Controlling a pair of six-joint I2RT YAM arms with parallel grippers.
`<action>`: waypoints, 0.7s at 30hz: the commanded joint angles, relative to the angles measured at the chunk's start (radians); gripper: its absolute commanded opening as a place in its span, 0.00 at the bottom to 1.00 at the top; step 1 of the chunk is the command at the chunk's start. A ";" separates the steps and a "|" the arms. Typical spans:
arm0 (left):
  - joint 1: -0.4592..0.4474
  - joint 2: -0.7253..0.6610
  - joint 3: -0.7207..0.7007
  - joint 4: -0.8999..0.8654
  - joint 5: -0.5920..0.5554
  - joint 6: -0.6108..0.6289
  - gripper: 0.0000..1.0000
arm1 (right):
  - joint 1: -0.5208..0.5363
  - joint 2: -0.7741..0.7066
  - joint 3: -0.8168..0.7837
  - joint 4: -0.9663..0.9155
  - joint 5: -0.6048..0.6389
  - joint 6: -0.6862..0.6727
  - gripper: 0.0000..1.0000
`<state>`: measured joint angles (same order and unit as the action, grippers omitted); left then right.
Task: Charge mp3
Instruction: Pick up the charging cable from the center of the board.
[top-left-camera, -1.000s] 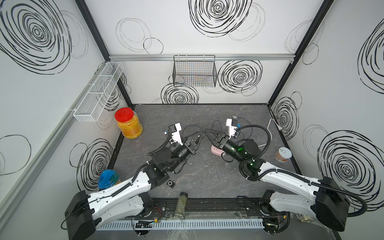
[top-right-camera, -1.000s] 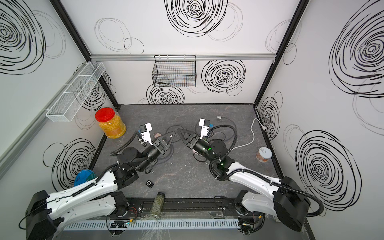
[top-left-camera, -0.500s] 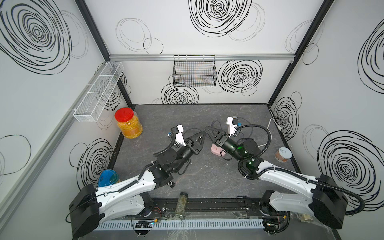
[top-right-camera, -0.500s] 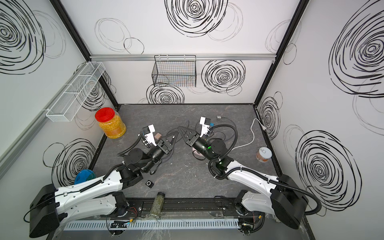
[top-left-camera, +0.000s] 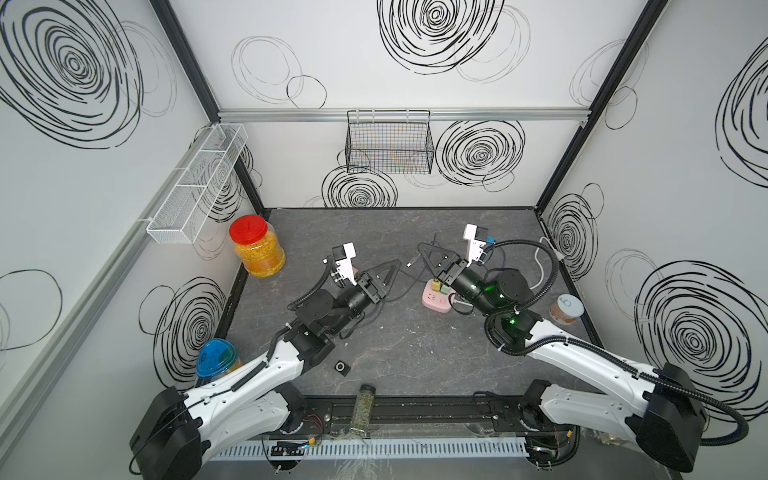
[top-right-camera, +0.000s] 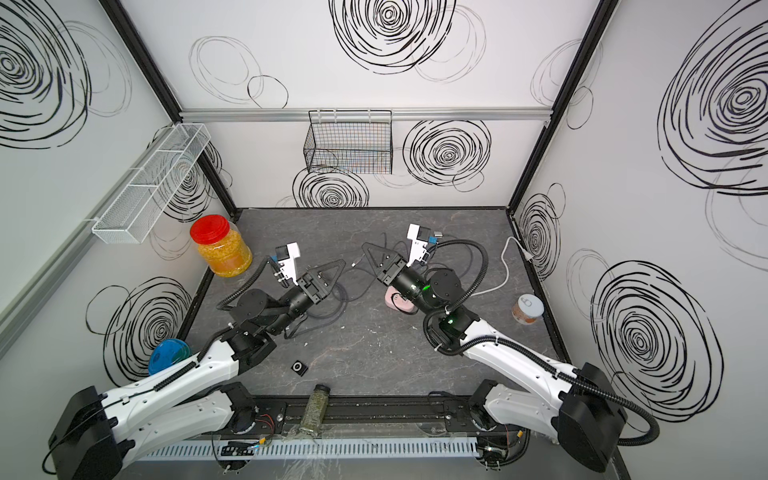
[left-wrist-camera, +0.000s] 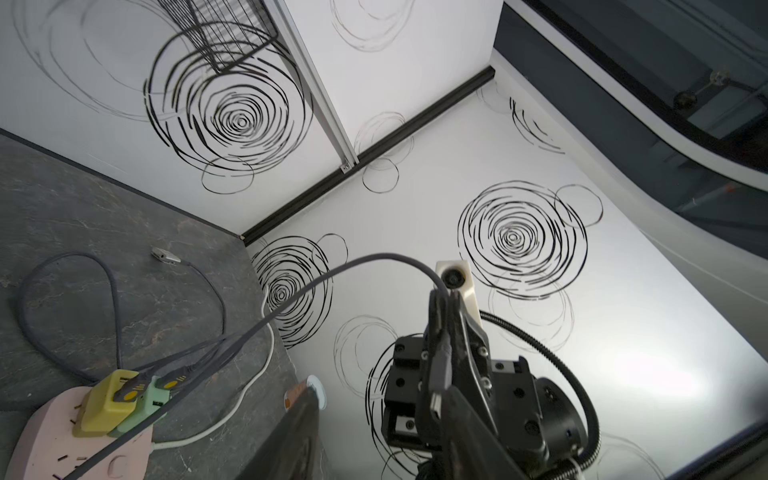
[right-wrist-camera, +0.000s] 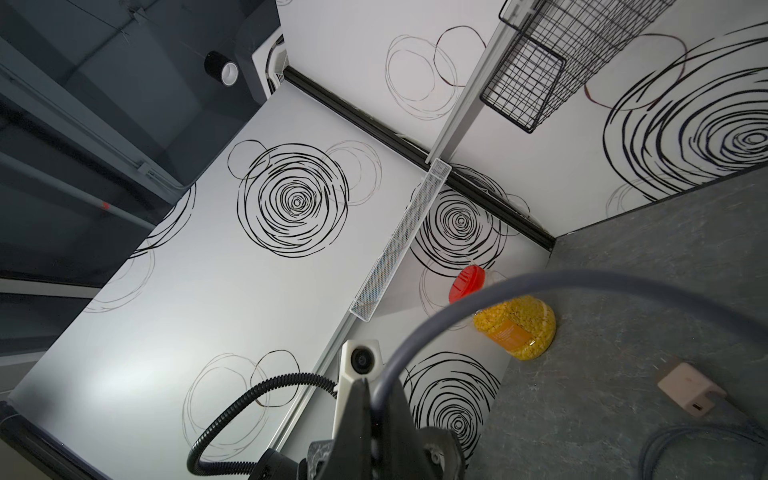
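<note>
Top views both show a blue cup (top-left-camera: 216, 357) far to the left of the left end effector (top-left-camera: 397, 264), back beside its arm and against the wall. A jar (top-left-camera: 257, 253) with a red lid stands upright on the desk (top-left-camera: 415, 353), also well to that end effector's left. The left end effector is raised off the desk and points at the right one. Its jaws stand apart and clamp nothing; the left wrist view shows its fingers (left-wrist-camera: 293, 432) spread wide.

The mp3 (top-left-camera: 341, 367), a small black square, lies flat on the desk well behind the left end effector, near that arm's elbow and well apart from both end effectors. A bottle (top-left-camera: 362, 409) lies on its side on the front rail, farther back again.

The right end effector (top-left-camera: 422, 247) faces the left one, tips near each other but apart. It is closed tight on a grey cable (left-wrist-camera: 374, 259) just behind the plug (left-wrist-camera: 440, 374), which sticks out free of the jaws. From there the cable arcs down toward a pink strip (top-left-camera: 434, 300) lying on the desk under the right end effector's wrist. A yellow adapter (left-wrist-camera: 108, 399) and a green adapter (left-wrist-camera: 143, 401) sit in the strip side by side; which one the held cable reaches I cannot tell. A can (top-left-camera: 566, 309) stands well behind and to the right of the right end effector, near the wall.
</note>
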<state>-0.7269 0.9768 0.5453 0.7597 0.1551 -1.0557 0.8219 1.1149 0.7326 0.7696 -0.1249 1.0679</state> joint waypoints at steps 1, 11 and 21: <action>-0.008 0.009 0.025 0.077 0.115 0.032 0.45 | -0.003 0.011 0.053 -0.019 -0.038 -0.020 0.00; -0.005 0.058 0.030 0.198 0.148 -0.001 0.39 | -0.004 0.031 0.059 -0.016 -0.062 -0.014 0.00; 0.001 0.070 0.017 0.243 0.135 -0.027 0.24 | -0.005 0.017 0.035 -0.017 -0.049 -0.017 0.00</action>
<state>-0.7319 1.0466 0.5510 0.9016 0.2878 -1.0672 0.8215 1.1473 0.7570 0.7315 -0.1719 1.0580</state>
